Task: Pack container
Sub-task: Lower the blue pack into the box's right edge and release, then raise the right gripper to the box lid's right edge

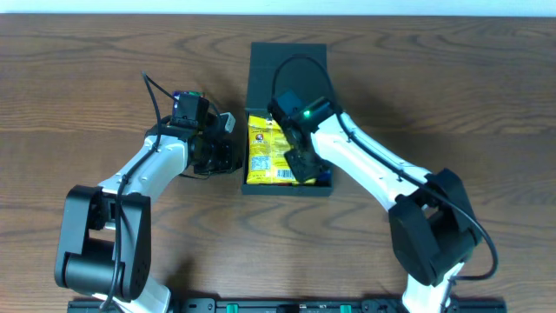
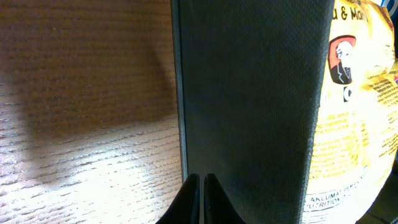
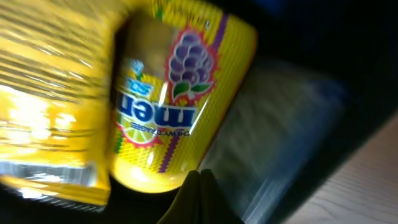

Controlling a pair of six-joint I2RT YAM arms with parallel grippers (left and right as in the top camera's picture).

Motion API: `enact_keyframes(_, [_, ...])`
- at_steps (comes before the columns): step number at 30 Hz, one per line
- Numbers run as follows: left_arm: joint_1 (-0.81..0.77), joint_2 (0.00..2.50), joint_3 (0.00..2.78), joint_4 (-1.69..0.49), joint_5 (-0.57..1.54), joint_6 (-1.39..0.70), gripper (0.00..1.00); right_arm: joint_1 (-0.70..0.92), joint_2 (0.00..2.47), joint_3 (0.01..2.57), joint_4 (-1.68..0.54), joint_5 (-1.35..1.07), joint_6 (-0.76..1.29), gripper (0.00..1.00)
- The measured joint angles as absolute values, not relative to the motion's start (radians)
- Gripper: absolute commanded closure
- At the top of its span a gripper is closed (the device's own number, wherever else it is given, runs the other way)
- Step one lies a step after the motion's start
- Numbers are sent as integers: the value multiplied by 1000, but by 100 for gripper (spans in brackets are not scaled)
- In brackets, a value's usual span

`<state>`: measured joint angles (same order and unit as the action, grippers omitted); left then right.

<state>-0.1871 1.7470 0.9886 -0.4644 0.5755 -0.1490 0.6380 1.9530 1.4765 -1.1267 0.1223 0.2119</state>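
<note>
The dark teal container (image 1: 287,189) stands at mid-table with its flap lid (image 1: 287,63) open to the far side. A yellow snack packet (image 1: 264,152) lies inside it. My left gripper (image 1: 231,160) is shut and empty, with its tips (image 2: 202,180) against the outside of the container's left wall (image 2: 249,93). The packet (image 2: 354,130) shows beyond that wall. My right gripper (image 1: 308,169) is shut and empty and reaches down inside the container. Its tips (image 3: 200,175) sit by a yellow Mentos tub (image 3: 180,106), beside the yellow packet (image 3: 50,93) and a clear wrapped item (image 3: 280,149).
The wooden table (image 1: 452,96) surrounds the container. Both arms flank the container closely. A black rail (image 1: 287,305) runs along the table's front edge.
</note>
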Motion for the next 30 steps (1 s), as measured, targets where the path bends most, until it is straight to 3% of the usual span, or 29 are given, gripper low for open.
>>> enact_keyframes(16, [-187,1747,989,-464,575,-149,94,618,1953,1547,-1099,165,223,98])
enact_keyframes(26, [-187,1747,1005,-468,573,-149,94,422,1951,1589,-976,-61,196,98])
enact_keyframes(28, [-187,1747,1045,-476,559,-149,94,364,1951,1589,-950,-134,175,88])
enact_keyframes(29, [-187,1747,1076,-492,538,-150,94,339,1951,1589,-933,-178,155,77])
enact_keyframes(30, [-187,1747,1100,-503,517,-150,94,319,1951,1589,-923,-209,149,56])
